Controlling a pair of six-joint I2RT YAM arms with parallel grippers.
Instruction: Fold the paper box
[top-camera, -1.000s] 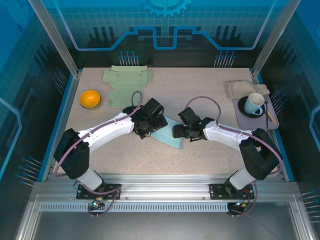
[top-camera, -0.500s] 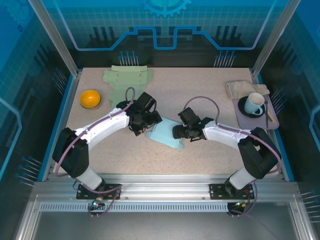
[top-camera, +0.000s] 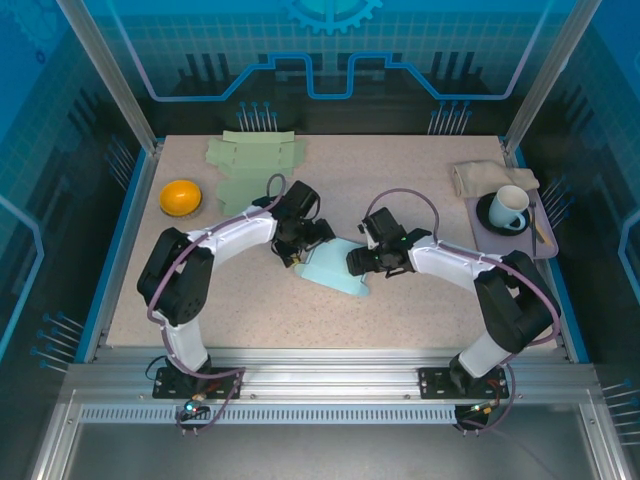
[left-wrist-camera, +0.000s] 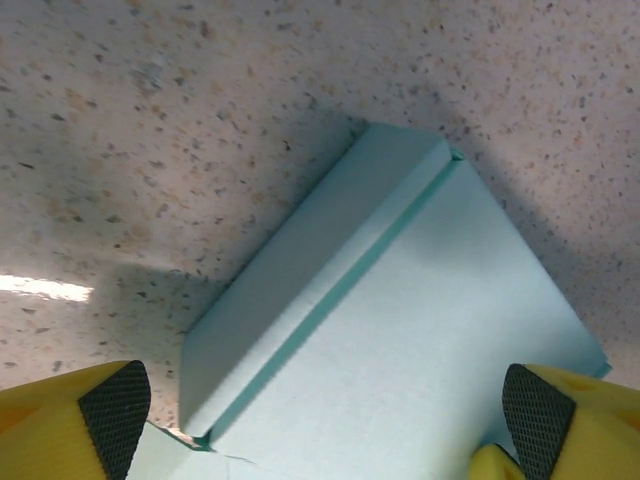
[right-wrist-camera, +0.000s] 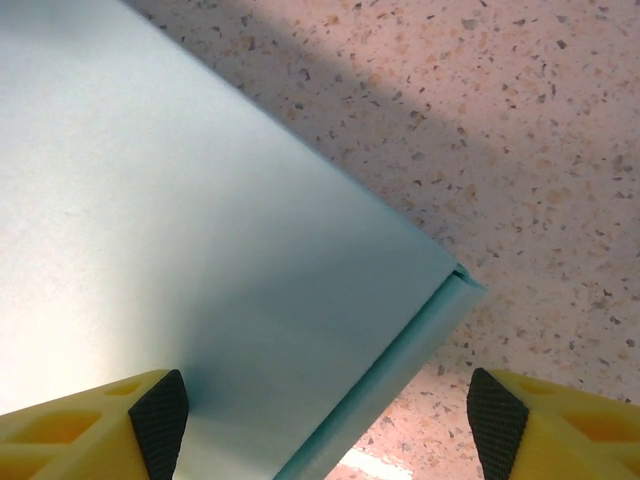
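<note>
The paper box (top-camera: 335, 270) is pale blue and lies folded flat-sided on the speckled table between both arms. My left gripper (top-camera: 299, 250) sits at its left end. In the left wrist view the box (left-wrist-camera: 400, 330) lies beneath the wide-open left gripper (left-wrist-camera: 327, 410), and neither pad visibly presses it. My right gripper (top-camera: 358, 263) is at the box's right end. In the right wrist view the box's corner (right-wrist-camera: 300, 280) lies under the open right gripper (right-wrist-camera: 328, 420); the left pad (right-wrist-camera: 160, 420) is against the box face and the right one hangs over bare table.
Flat green cardboard blanks (top-camera: 252, 158) lie at the back left, with an orange bowl (top-camera: 181, 196) beside them. At the right edge a purple tray (top-camera: 490, 238) carries a white cup (top-camera: 510, 207), and a folded cloth (top-camera: 480, 175) lies behind it.
My left arm has drawn in towards the middle and its wrist has turned, uncovering more of the box's left end. The right arm has hardly moved.
</note>
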